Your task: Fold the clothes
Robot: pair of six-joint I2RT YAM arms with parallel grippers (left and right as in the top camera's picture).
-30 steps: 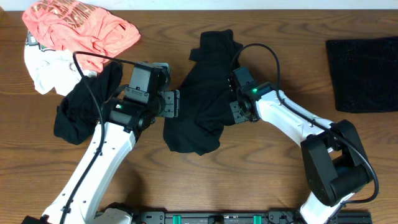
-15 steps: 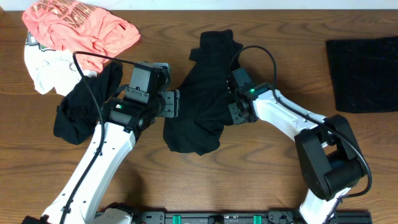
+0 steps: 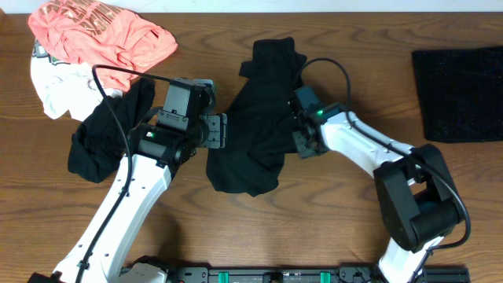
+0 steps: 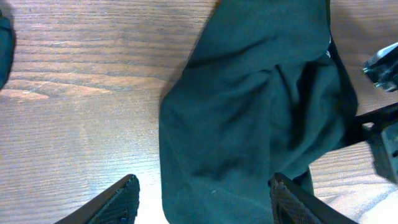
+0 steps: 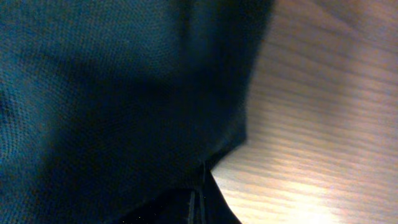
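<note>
A crumpled black garment [image 3: 255, 118] lies in the middle of the wooden table. My left gripper [image 3: 218, 130] is open at the garment's left edge; in the left wrist view its fingers [image 4: 202, 199] straddle the dark cloth [image 4: 249, 112]. My right gripper [image 3: 301, 144] is at the garment's right edge. In the right wrist view its fingers [image 5: 198, 199] are pressed together on the edge of the dark cloth [image 5: 112, 93].
An orange shirt [image 3: 102, 31], a white garment [image 3: 59, 86] and another black garment [image 3: 106, 137] are piled at the back left. A folded black cloth [image 3: 460, 93] lies flat at the right. The right arm shows in the left wrist view [image 4: 382, 130].
My right gripper has shifted slightly at the garment's right edge. The left arm and the garment have hardly moved.
</note>
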